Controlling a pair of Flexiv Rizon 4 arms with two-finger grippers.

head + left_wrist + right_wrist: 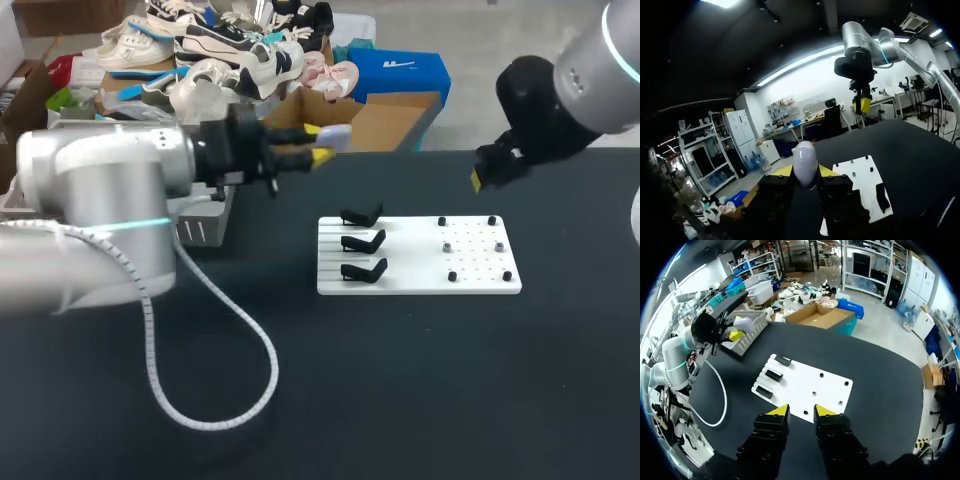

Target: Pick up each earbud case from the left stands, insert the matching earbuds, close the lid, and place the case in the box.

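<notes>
My left gripper [805, 172] is shut on a pale lavender earbud case [805, 160], which stands up between its yellow tips with the lid closed. In the head view that gripper [318, 145] hangs over the table's back left, beside the grey basket [205, 228]. From the right wrist view the case [743, 321] is above the basket [752, 327]. The white board [420, 285] carries three black stands [362, 243], all bare. My right gripper [801, 411] is open and empty, high over the board's near side; it also shows at the back right [478, 180].
Several small dark and grey pieces [447, 246] sit on the right half of the board. A white coiled cable [240, 340] from my left arm loops across the table's left side. The dark tabletop [420, 400] stretches in front of the board.
</notes>
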